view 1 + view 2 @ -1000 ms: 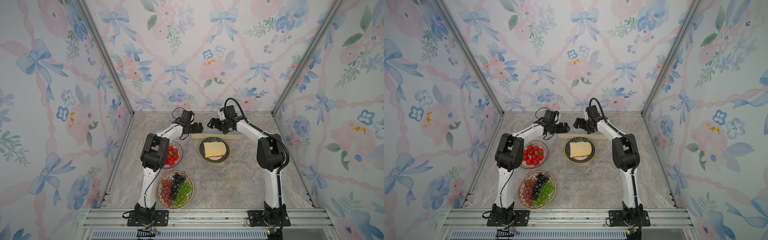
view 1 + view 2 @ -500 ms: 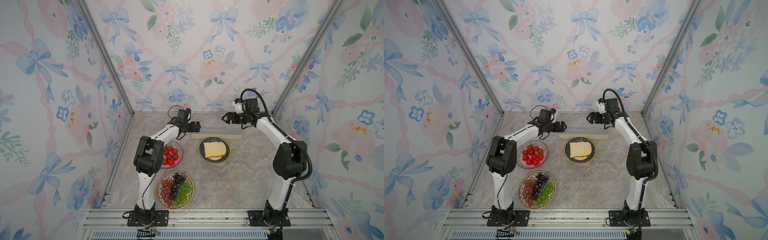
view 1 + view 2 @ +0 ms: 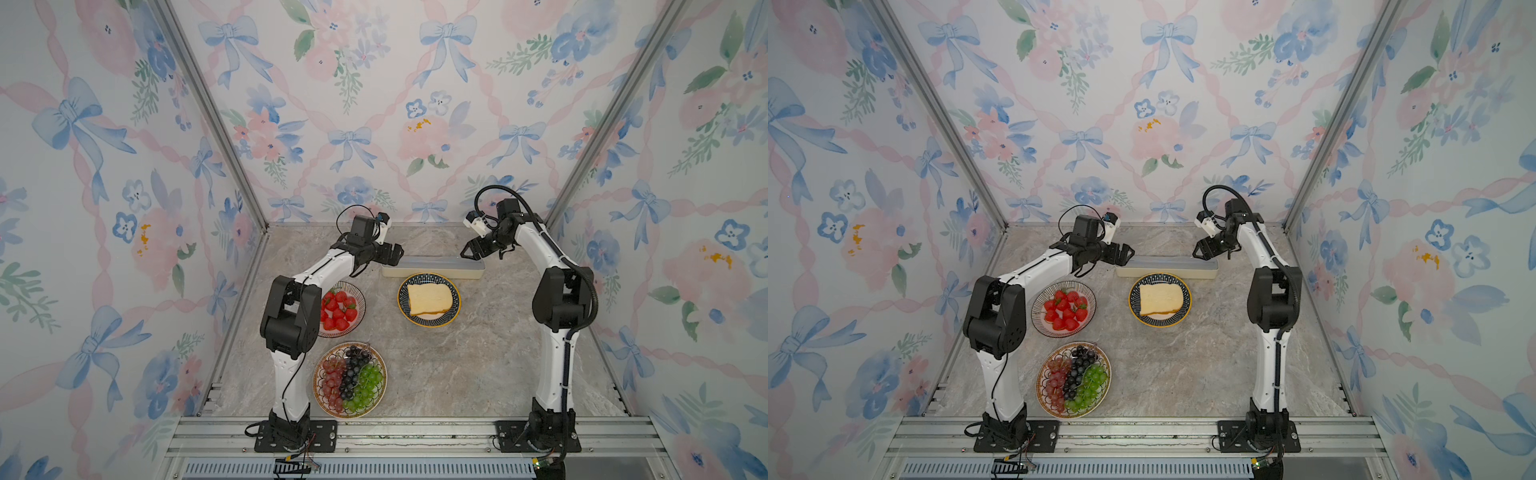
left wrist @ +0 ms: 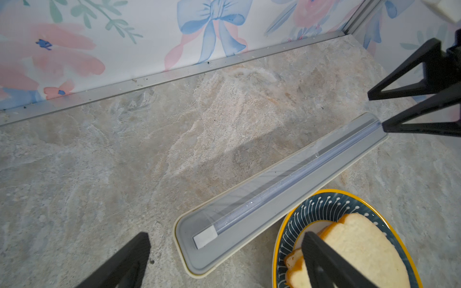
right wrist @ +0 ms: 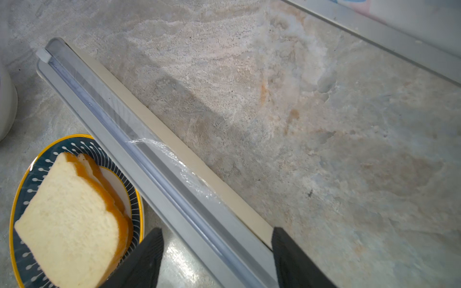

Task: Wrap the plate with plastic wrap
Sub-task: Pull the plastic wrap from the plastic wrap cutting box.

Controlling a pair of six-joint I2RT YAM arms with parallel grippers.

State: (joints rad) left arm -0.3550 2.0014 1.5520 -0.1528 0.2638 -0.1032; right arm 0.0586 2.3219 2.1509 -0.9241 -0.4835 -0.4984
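While bread sits on the plate, plastic wrap tops its box.

Open tabletop at right and front-centre, easy pass. The strip between the wrap box and the back wall is bare too. The box sits just beside the far rim of the bread plate, hardly any gap. Left side is crowded: strawberry bowl and grape plate close to the left arm. Left tool and right tool, jaws apart, block the box ends.
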